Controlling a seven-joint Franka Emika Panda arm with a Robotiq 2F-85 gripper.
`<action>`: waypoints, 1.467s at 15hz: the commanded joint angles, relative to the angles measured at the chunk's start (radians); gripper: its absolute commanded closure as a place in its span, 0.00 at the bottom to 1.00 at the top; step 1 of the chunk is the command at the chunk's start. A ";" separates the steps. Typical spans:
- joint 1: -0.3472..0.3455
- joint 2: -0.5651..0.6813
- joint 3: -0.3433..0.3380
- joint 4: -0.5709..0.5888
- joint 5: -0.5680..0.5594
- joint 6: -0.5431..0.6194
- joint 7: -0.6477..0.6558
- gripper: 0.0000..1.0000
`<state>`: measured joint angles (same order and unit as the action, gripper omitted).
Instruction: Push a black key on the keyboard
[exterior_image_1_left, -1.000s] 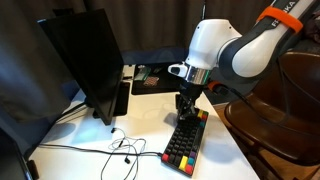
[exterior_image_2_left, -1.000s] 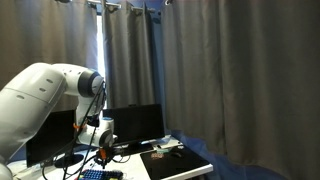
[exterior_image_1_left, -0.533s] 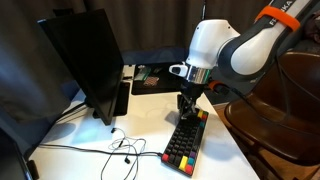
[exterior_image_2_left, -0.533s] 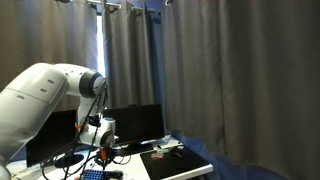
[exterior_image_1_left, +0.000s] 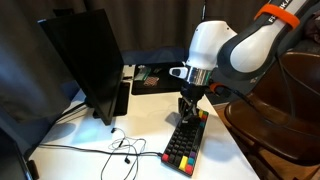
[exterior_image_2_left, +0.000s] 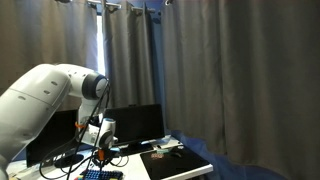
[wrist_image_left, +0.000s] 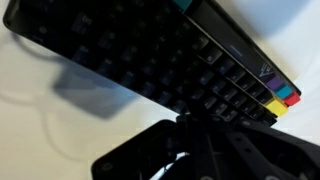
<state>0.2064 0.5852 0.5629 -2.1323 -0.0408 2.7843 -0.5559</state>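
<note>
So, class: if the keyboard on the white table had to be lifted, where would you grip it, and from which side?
Probably across its short width, pinching the two long edges near the middle, coming down from above: the keyboard lies flat on the table, long and narrow.

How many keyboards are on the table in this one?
1. The keyboard lies on the white table beside the monitor, with the pincer over its far end. Another could be hidden behind the monitor.
</note>
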 joint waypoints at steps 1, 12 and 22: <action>-0.037 0.019 0.041 0.002 0.019 -0.013 -0.002 1.00; -0.066 0.047 0.075 -0.001 -0.003 0.042 -0.014 1.00; -0.061 0.044 0.062 -0.004 -0.019 0.038 -0.009 1.00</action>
<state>0.1589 0.6243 0.6170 -2.1334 -0.0436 2.8184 -0.5602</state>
